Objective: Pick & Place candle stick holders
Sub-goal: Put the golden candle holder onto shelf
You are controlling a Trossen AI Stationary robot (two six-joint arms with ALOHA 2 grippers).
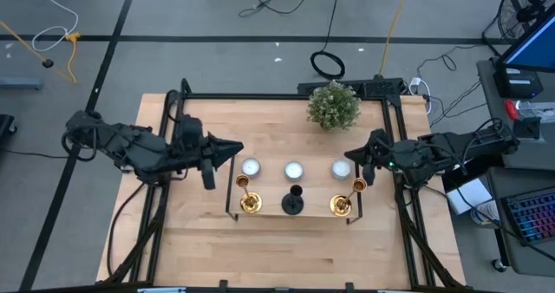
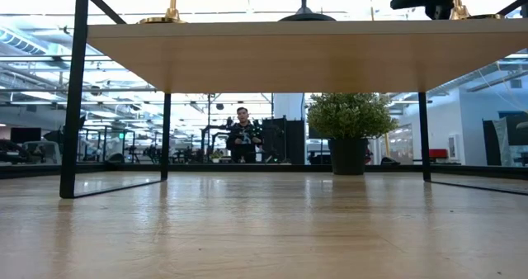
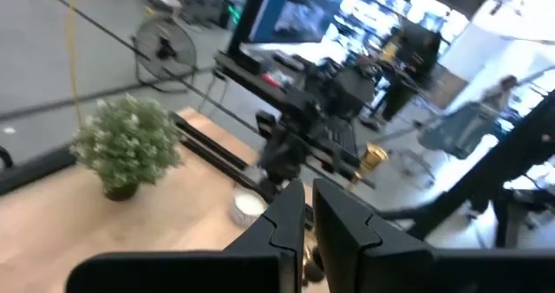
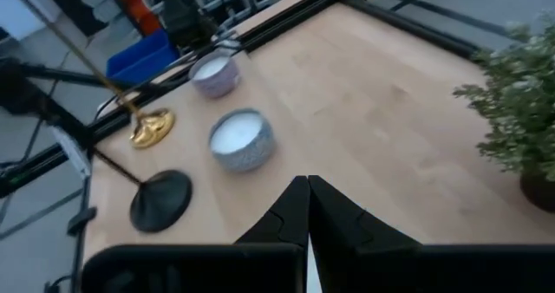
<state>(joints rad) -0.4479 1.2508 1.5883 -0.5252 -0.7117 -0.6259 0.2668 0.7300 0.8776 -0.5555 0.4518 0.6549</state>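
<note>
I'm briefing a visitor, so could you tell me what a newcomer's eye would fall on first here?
Probably the wooden stand at the table's middle, carrying two gold candlesticks with a black one between them. Behind the candlesticks sit three white candles, then a potted plant at the far edge. The left end effector and right end effector flank the row, both shut.

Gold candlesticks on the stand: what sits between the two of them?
In the high view, the black candlestick stands between the left gold candlestick and the right gold candlestick, all on the wooden stand.

overhead: straight down on the worktop (image 1: 286, 241) | low: level under the stand (image 2: 297, 56) | wrists: close, oblique | all share the potted plant (image 1: 333, 106)
</note>
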